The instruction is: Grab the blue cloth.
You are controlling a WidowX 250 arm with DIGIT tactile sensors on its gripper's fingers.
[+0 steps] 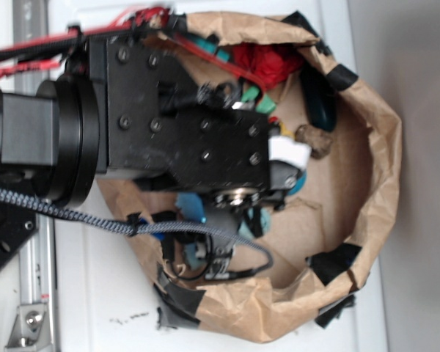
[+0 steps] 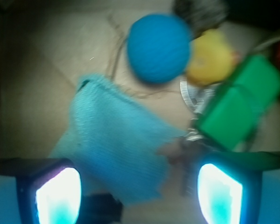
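Inside the paper bag, the gripper hung with jaws spread wide directly over the blue cloth, pinching nothing. The cloth lay flat on the bag floor, its long axis running diagonally from upper left down between the fingers, its lower edge already in the gap. A blue ball sat just beyond the cloth's far corner.

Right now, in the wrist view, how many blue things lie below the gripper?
2: the blue cloth between the open fingers, and a blue ball just beyond it. The arm hides much of the bag, so more may exist.
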